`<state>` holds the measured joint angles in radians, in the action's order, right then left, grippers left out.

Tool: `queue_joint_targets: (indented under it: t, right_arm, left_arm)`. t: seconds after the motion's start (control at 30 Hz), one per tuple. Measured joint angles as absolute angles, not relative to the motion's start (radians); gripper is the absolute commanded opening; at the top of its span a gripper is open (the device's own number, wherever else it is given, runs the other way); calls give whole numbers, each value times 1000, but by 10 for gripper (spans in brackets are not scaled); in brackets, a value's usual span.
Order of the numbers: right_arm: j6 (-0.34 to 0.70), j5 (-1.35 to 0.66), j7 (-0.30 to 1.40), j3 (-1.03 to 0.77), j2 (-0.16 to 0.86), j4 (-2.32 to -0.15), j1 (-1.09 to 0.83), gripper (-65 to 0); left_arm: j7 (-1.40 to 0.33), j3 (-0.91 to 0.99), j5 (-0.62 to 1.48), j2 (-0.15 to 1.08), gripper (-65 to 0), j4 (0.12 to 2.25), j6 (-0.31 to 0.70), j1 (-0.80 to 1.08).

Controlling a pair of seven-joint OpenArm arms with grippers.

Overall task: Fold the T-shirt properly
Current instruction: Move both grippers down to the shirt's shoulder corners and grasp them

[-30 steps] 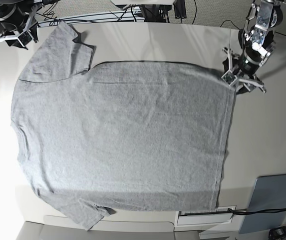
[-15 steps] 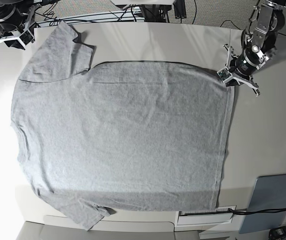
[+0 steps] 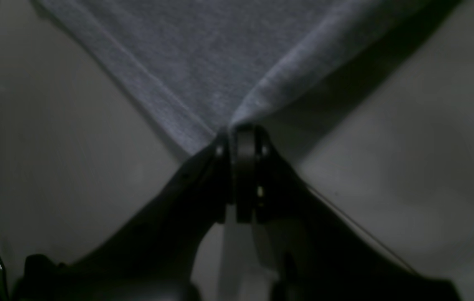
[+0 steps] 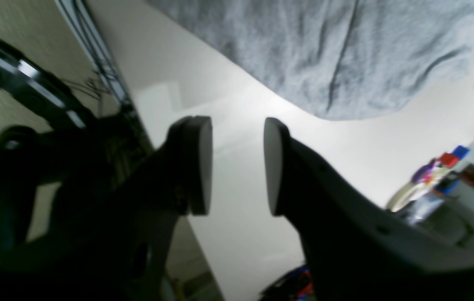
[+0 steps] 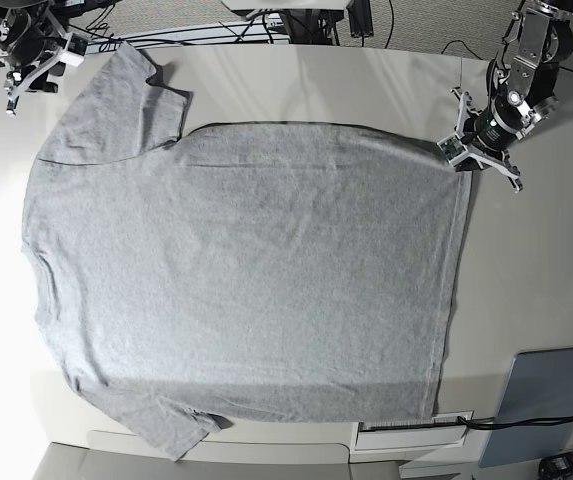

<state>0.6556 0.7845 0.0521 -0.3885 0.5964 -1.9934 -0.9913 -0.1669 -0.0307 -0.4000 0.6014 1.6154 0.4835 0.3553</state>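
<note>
While the T-shirt (image 5: 246,280) lay spread flat across most of the table (image 5: 536,260), filling the base view from the far left to right of centre, no fold had been made in it that I could see. Both sleeves were out, one at the upper left of the frame and one at the lower left, and the hem ran down the right side. Only plain grey cloth showed.

At the upper left corner of the base view my right gripper (image 5: 28,62) hung above the table edge, just beside the upper sleeve and not touching it. In its wrist view the fingers (image 4: 197,165) stood apart with nothing between them, the grey fabric lying beyond the tips.

At the upper right of the base view my left gripper (image 5: 458,152) sat on the top corner of the hem. In its wrist view the jaws were pinched together on that corner, and the cloth rose into a small ridge where it entered them.

I judged the task barely begun: one corner was gripped and every fold remained to be made.
</note>
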Motion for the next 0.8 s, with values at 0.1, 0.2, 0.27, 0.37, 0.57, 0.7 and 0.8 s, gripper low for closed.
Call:
queue_joint_targets:
  t: [0.1, 0.2, 0.27, 0.37, 0.57, 0.7, 0.8]
  right_arm:
    - [656, 785, 70, -358, 627, -1978, -951, -441]
    - [653, 782, 96, -320, 649, -1938, -896, -441]
    - [653, 783, 101, -286, 656, -1895, -866, -441]
    - [656, 784, 104, -226, 663, -1831, -826, -441]
    - [652, 793, 126, -152, 667, -1780, -738, -441]
    - [637, 799, 131, -97, 667, -1762, -683, -441]
    - [627, 800, 135, -59, 673, -1752, -649, -441]
  left_arm:
    - [-167, -31, -400, 602, -650, 1615, 483, 355]
    - [-167, -31, -400, 602, -650, 1615, 483, 355]
    - [-167, -31, -400, 601, -650, 1615, 483, 356]
    - [-167, -31, -400, 601, -650, 1615, 483, 356]
    - [-167, -31, -400, 601, -650, 1615, 483, 356]
    - [-167, -31, -400, 601, -650, 1615, 483, 356]
    - [-167, -31, -400, 601, -650, 1615, 483, 356]
